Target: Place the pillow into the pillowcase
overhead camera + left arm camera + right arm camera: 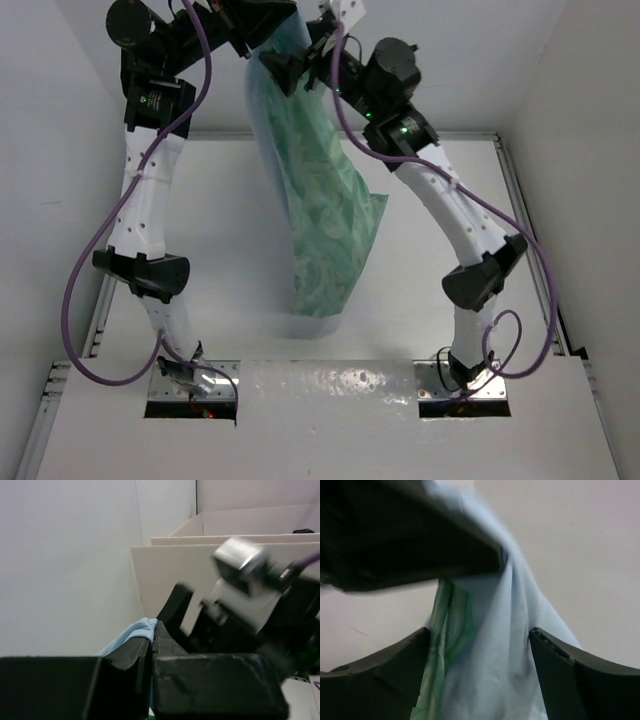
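Note:
The pillowcase [320, 220] hangs high in the air, its sea-green patterned face toward the top camera and its light blue edges showing; its lower end reaches the table. My left gripper [255, 38] is shut on its top edge; light blue cloth [131, 632] sticks out between the closed jaws [152, 630]. My right gripper [298, 66] is just below and beside it, open, with the hanging cloth [490, 660] between its wide-apart fingers [560, 665]. The pillow is not in view.
The white table [200, 250] is walled by white panels at the left, right and back. The right arm's wrist and camera [245, 590] sit close in front of the left gripper. Purple cables [90, 290] loop beside both arms.

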`<state>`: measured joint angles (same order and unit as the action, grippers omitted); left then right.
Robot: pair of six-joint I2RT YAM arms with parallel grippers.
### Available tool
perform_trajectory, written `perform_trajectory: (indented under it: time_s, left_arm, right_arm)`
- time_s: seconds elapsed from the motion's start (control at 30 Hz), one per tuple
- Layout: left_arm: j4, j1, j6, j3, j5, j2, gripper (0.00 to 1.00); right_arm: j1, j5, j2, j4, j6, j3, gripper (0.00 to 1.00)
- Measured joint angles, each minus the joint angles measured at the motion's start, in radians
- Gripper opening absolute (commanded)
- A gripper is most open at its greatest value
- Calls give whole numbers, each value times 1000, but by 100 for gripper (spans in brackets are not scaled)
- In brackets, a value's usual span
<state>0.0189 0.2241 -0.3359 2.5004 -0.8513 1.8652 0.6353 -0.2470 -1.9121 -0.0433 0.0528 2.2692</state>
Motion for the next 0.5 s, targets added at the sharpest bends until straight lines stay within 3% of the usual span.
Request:
perform_trajectory:
  time_s: [0.07, 0.1, 0.13, 0.2, 0.3, 0.5]
  left_arm:
    - [-8, 0, -11, 0, -7, 2, 0]
    - [-16, 0, -14, 0, -6, 7, 0]
    - [-19, -1, -18, 0, -5, 14, 0]
    - [-20, -2, -26, -1, 0, 29, 0]
    - [-15, -1, -21, 0, -6, 37, 99]
    - [-134, 6, 122, -1, -35, 18, 100]
  right_arm:
    - [5, 32, -45, -40, 24, -5, 38]
    - [8, 54, -69, -71, 34, -4, 12]
    - [10, 80, -90, -104, 55, -1, 0]
    - [16, 123, -111, -143, 86, -2, 0]
    - [18, 204, -111, -198, 114, -38, 0]
    - [-50, 467, -139, -178, 163, -3, 0]
